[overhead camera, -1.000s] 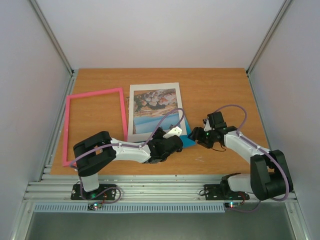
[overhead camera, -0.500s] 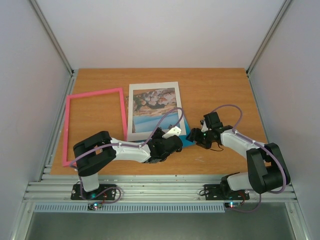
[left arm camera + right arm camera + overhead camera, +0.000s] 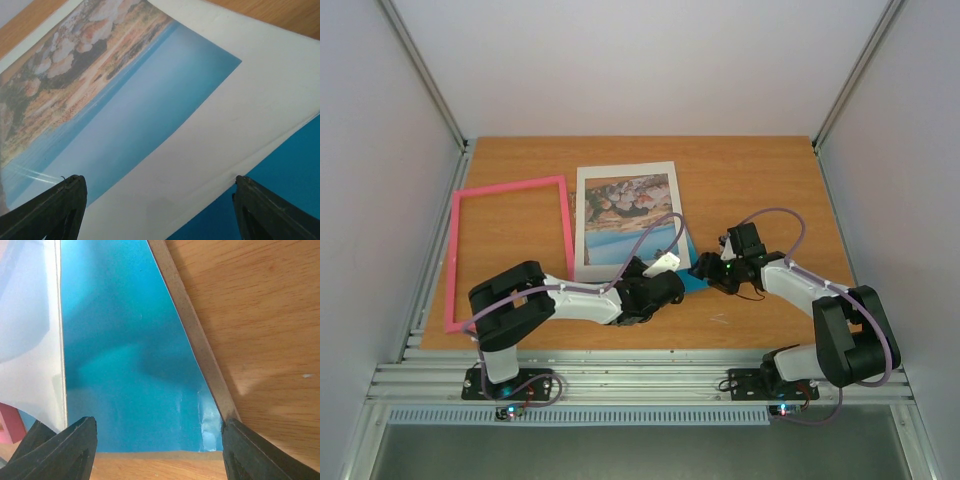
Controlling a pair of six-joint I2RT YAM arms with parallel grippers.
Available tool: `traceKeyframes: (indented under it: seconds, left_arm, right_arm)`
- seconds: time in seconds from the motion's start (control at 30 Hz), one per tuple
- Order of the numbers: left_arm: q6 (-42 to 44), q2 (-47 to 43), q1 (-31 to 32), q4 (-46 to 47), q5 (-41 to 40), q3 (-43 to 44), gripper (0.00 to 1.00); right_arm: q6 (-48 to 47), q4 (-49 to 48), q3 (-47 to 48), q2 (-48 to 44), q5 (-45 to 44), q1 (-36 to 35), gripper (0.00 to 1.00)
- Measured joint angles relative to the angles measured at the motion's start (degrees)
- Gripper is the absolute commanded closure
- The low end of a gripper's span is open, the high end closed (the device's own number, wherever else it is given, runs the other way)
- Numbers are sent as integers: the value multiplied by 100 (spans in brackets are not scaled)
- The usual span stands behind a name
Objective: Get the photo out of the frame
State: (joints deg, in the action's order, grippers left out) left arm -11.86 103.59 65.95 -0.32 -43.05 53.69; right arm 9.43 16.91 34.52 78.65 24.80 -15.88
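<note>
From above, both arms crowd over the near right corner of the white border (image 3: 628, 171), and that corner and part of the blue sheet (image 3: 696, 281) poking out there show between them. From that view it is hard to tell whether any finger touches paper.

The photo (image 3: 625, 215) lies flat on the table (image 3: 750, 180) inside its white border. It is outside the pink frame (image 3: 510, 186), which sits empty just to its left.

The left gripper (image 3: 665, 265) is at the photo's near right end. Its wrist camera shows the jaws spread wide with nothing between them, over the sea part of the photo (image 3: 115, 100), the border (image 3: 240, 100) and the blue sheet (image 3: 285, 200).

The right gripper (image 3: 705, 268) faces it from the right. Its jaws also stand wide and empty above the blue sheet (image 3: 130, 340), whose grey edge strip (image 3: 185, 325) only this close view shows.
</note>
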Motion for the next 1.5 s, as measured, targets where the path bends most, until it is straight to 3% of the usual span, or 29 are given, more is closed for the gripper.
traceKeyframes:
  seconds: [0.7, 1.23, 1.5]
  left_arm:
    - [-302, 295, -76, -393, 254, 197, 18]
    - [-850, -17, -208, -505, 1043, -46, 17]
    - [-870, -120, -219, -459, 1235, -247, 17]
  right_arm:
    - [-72, 179, -26, -20, 20, 0, 31]
    - [133, -243, -201, -352, 549, 0, 31]
    - [142, -81, -201, -363, 323, 0, 33]
